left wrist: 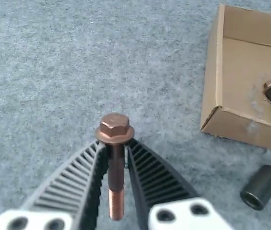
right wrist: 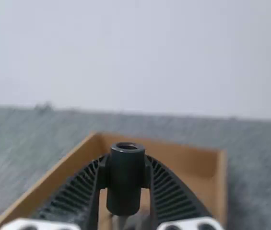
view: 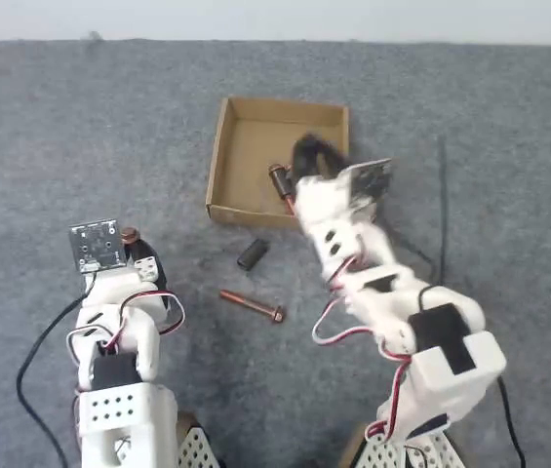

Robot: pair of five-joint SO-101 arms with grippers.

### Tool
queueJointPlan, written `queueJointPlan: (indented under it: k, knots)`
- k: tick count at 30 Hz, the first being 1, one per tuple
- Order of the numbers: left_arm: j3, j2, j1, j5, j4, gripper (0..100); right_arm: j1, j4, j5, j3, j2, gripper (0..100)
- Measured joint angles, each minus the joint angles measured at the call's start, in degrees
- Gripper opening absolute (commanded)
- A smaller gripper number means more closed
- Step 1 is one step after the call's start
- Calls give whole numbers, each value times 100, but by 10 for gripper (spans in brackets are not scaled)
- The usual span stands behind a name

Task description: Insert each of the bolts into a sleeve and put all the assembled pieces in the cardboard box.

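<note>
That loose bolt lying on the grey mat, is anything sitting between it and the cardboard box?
Yes. A loose black sleeve lies on the mat between the loose bolt and the near wall of the cardboard box. It lies low, so a lifted bolt would probably clear it.

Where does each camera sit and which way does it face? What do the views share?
High view: fixed above the table, facing down; shows left arm, right arm, cardboard box, loose bolt, loose sleeve.
Left wrist view: on the left arm, facing the table past the left end effector, shut on held bolt.
Right wrist view: on the right arm, facing the far wall over the right end effector, shut on held sleeve.
Shared: all three show the cardboard box.
</note>
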Motion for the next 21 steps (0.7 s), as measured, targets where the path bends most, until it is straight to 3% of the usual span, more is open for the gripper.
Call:
queueJointPlan:
  k: [7, 21]
  knots:
    - [0, 0, 0, 0, 0, 12, -615, 0, 0, 844, -413, 6]
    - [0, 0, 0, 0, 0, 12, -1011, -580, 0, 2708, -1741, 6]
